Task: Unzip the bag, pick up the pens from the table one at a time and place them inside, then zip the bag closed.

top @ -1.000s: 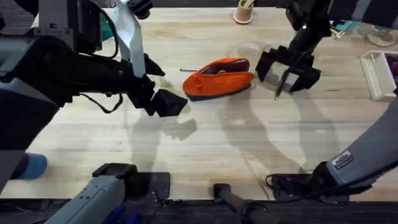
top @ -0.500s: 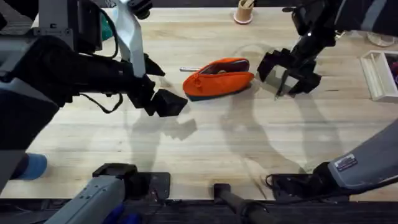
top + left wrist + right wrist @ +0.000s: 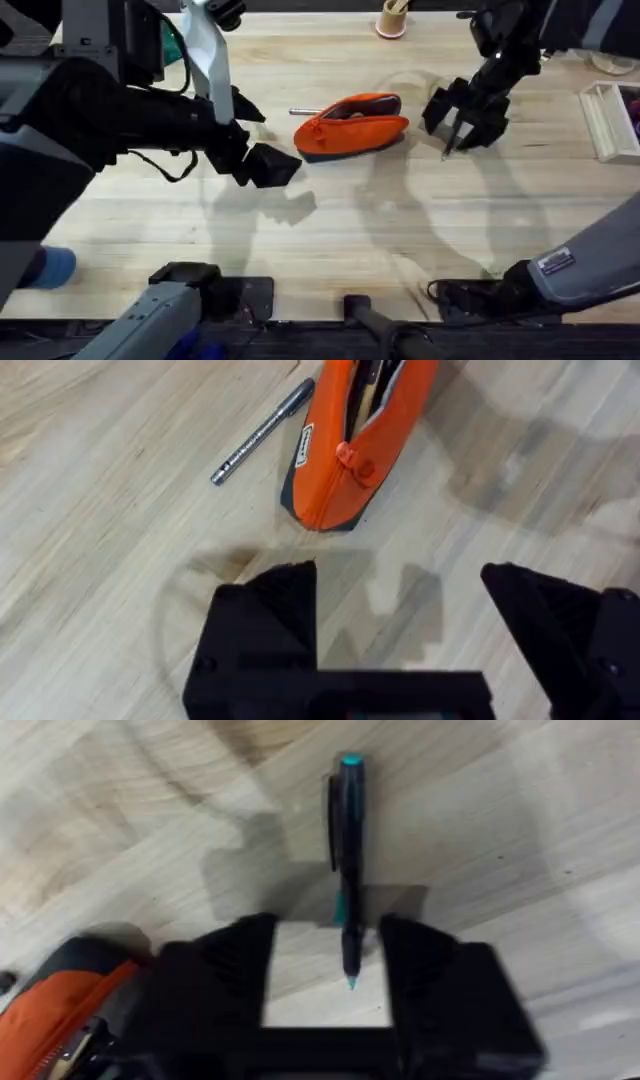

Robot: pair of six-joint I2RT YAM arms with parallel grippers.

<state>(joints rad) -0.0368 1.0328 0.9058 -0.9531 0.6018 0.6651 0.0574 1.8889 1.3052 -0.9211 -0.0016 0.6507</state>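
Observation:
The orange bag (image 3: 352, 126) lies mid-table with its top zipper parted and a dark gap showing; it is also in the left wrist view (image 3: 350, 450). A silver pen (image 3: 304, 112) lies on the table (image 3: 360, 230) against the bag's left end (image 3: 262, 435). A dark pen with teal tips (image 3: 347, 870) lies to the right of the bag (image 3: 451, 138). My right gripper (image 3: 466, 118) is open and straddles it, one finger on each side (image 3: 325, 970). Left of the bag, my left gripper (image 3: 268, 165) hovers open and empty (image 3: 400, 610).
A small cup (image 3: 391, 20) stands at the back edge. A white tray (image 3: 606, 122) sits at the far right. A blue object (image 3: 50, 266) lies at the front left. Bare wood stretches in front of the bag.
The right gripper's fingers have drawn closer together around the dark pen, which stayed in place. The left arm, the bag and the silver pen have not moved.

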